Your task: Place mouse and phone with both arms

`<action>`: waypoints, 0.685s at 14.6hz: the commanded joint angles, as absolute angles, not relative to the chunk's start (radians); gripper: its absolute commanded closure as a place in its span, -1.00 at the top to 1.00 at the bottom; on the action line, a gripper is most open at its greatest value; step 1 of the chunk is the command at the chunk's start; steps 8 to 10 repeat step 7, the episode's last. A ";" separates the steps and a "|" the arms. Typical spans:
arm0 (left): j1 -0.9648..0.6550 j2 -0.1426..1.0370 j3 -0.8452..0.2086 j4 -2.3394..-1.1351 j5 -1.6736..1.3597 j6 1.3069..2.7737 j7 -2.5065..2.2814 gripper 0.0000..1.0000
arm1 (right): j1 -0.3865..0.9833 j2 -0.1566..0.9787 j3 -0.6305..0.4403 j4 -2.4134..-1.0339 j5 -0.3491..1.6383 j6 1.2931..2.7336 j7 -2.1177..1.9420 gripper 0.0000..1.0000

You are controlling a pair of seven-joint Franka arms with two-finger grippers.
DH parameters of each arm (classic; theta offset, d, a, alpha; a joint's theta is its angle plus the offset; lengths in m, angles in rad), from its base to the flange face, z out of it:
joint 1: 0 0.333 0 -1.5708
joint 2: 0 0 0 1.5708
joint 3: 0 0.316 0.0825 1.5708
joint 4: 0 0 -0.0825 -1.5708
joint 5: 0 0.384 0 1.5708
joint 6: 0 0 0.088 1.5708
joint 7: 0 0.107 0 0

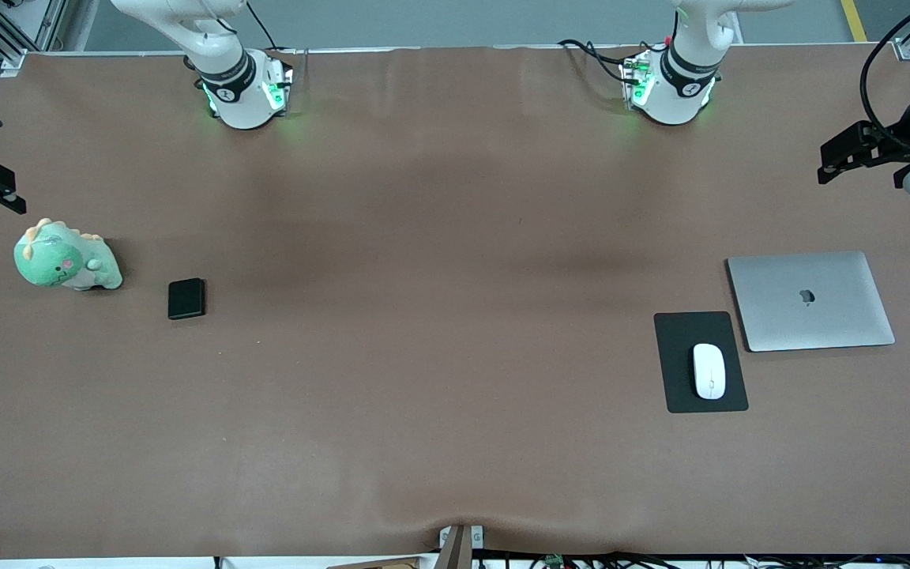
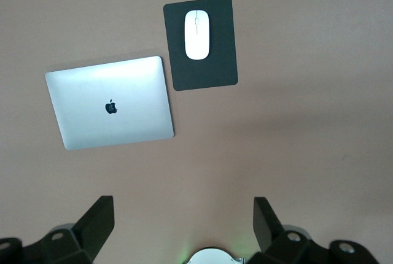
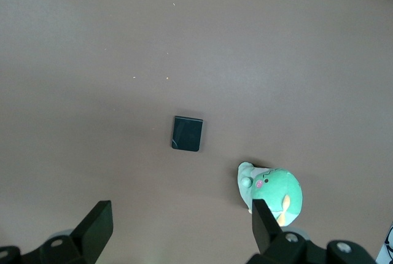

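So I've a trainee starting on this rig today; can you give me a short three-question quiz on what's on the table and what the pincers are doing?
1. True or false: the mouse lies on the mouse pad.
2. What lies beside the phone, toward the right arm's end of the table?
A. laptop
B. green plush dinosaur
C. mug
3. Fill in: both the left pincer and the right pincer are ____ and hold nothing.

Key: 1 true; 2 B, the green plush dinosaur; 3 open.

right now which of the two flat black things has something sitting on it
The mouse pad beside the laptop: the white mouse rests on it. The smaller black phone, near the plush dinosaur, carries nothing.
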State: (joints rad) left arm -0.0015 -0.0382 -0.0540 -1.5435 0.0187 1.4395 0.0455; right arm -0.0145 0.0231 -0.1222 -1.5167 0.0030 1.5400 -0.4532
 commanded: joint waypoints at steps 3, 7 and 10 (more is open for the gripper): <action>0.009 -0.041 -0.061 -1.543 0.018 1.445 0.067 1.00 | -0.063 -0.005 -0.100 -1.545 -0.011 1.534 -0.449 1.00; 0.009 -0.040 -0.060 -1.543 0.018 1.445 0.066 1.00 | -0.064 -0.005 -0.100 -1.545 -0.012 1.534 -0.453 1.00; 0.009 -0.040 -0.060 -1.543 0.018 1.445 0.066 1.00 | -0.064 -0.005 -0.100 -1.545 -0.012 1.534 -0.453 1.00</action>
